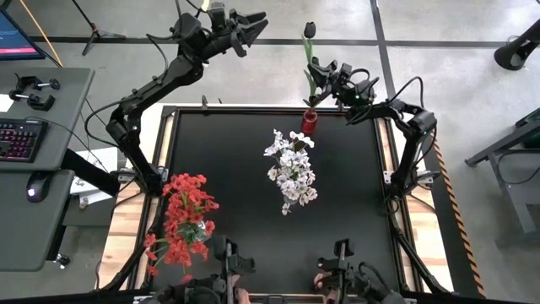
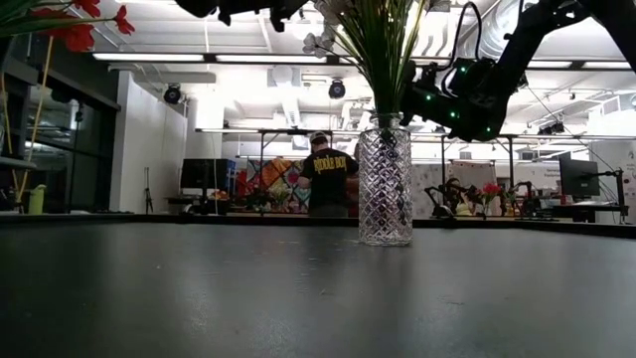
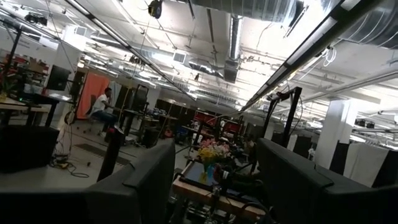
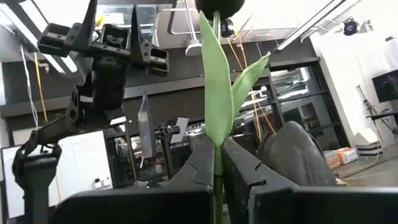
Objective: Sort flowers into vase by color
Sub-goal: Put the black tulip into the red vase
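A dark, near-black flower (image 1: 310,31) on a green stem with long leaves (image 4: 219,93) stands upright in my right gripper (image 1: 324,83), which is shut on it above the table's far edge. Just below it, at that edge, stands a small red vase (image 1: 309,122). White flowers (image 1: 291,169) stand in a cut-glass vase (image 2: 385,184) at mid-table. Red flowers (image 1: 186,215) stand at the near left. My left gripper (image 1: 240,21) is raised beyond the far edge, open, with nothing between its fingers (image 3: 149,180). My right gripper pinches the dark flower's stem (image 4: 217,163) between its two fingers, just below where the leaves branch off. The fingers lie across the stem. The flower stands upright, bloom on top. Whether its lower end reaches the red vase, I cannot tell.
Bare black tabletop (image 1: 228,152) lies around the glass vase. A desk with a keyboard (image 1: 17,139) and a mouse stands left of the table. A person (image 2: 328,179) stands in the room far behind the table.
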